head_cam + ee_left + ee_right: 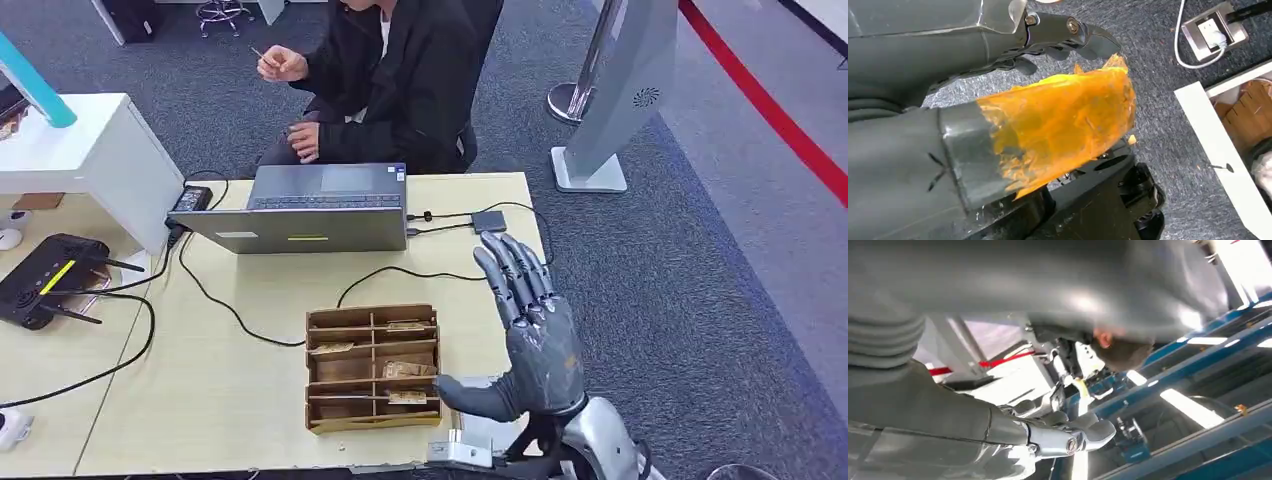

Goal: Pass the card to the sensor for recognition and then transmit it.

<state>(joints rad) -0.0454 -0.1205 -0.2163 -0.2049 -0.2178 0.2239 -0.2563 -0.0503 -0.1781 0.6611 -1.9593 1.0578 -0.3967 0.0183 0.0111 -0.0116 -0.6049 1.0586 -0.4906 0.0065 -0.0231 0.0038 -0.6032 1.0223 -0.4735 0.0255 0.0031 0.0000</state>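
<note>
A person (395, 75) sits at the top centre of the head view, behind the surface (230, 400), and pinches a thin card (264, 56) between the fingers of a raised hand at the upper left of the body; it is too small to tell more about it. Below, at lower centre, a brown divided tray (372, 366) lies flat on the surface. Several of its compartments hold flat cards or slips, most of them in the right-hand column; what is printed on them cannot be read.

The right hand (530, 335) stands upright just to the right of the tray, in the lower right of the frame, fingers stretched apart and pointing up, thumb stuck out toward the tray's lower right corner. It holds nothing. Whether the thumb touches the tray cannot be told.

In the left wrist view the left hand (998, 115) hangs over grey carpet, its thumb wrapped in orange film, its dark fingers extended with nothing in them.

Above the tray an open laptop (310, 210) faces the person, cables trailing from it. A black router (50, 275) sits at the left edge.
</note>
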